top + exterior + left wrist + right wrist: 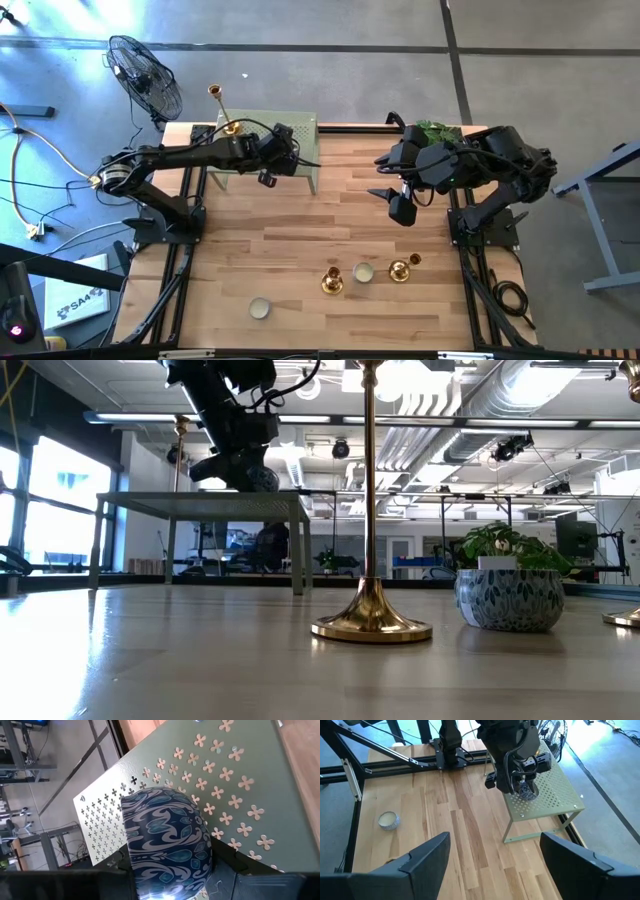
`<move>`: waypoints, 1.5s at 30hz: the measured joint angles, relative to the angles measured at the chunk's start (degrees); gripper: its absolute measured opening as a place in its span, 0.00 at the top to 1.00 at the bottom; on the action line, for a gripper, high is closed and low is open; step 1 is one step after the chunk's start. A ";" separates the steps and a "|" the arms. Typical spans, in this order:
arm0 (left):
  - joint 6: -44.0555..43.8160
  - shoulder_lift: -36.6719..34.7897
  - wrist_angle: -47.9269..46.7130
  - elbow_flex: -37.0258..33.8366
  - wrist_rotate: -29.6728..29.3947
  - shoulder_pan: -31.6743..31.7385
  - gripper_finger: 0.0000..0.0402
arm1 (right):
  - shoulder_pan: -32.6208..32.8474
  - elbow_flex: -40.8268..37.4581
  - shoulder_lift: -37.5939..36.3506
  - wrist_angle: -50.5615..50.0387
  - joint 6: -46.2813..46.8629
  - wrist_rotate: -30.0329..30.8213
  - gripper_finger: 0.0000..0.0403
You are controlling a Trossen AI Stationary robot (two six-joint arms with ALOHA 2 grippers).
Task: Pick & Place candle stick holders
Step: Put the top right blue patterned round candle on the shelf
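One candlestick (222, 110) on stand (300, 130), two candlesticks (332, 282) (401, 268) near table front.

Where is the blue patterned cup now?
Held in the left end effector, the blue patterned cup hangs just above the green perforated stand, at the table's far left.

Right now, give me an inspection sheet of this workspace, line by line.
Surface: wooden table, with a green perforated stand at the far edge.
Job's things: tall candlestick on the stand; second candlestick and third candlestick near the front edge.
Clutter: two small cups; potted plant.
End effectors: left end effector holding a blue patterned cup above the stand; right end effector open, empty, above the table.
Cables: loose cords on the floor.
Surroundings: floor fan.
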 joint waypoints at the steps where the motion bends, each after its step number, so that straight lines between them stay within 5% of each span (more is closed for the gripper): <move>1: 0.00 0.00 0.00 0.00 -0.03 0.00 0.63 | 0.00 -0.01 0.00 0.00 0.00 0.00 0.25; 45: -16.46 -0.04 2.69 0.00 0.63 0.07 0.63 | 0.00 -0.02 0.00 -0.79 0.28 -0.19 0.25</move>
